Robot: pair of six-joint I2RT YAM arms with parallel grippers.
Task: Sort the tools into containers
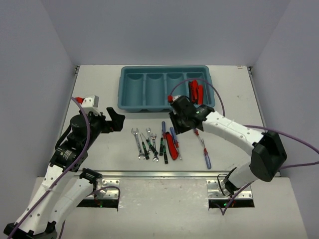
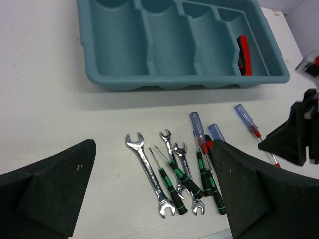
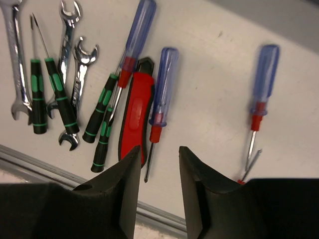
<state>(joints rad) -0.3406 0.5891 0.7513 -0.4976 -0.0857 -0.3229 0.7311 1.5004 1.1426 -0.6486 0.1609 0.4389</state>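
Observation:
The teal tray (image 1: 130, 106) lies at the back with four long compartments. Red-and-black knives (image 1: 196, 92) lie in its rightmost one, also in the left wrist view (image 2: 242, 55). The loose tools lie in a group at the table's front: silver wrenches (image 1: 136, 143), green-black drivers (image 1: 146, 148), one red knife (image 1: 171, 146) and blue-handled screwdrivers (image 1: 205, 152). My right gripper (image 1: 176, 126) is open and empty just above the red knife (image 3: 134, 107) and a blue screwdriver (image 3: 163, 84). My left gripper (image 1: 117, 121) is open and empty, left of the wrenches (image 2: 149, 172).
Grey walls close in the table on three sides. A metal strip (image 1: 164, 173) runs along the near edge just below the tools. A purple cable (image 1: 212, 89) loops from the right arm over the tray's right end.

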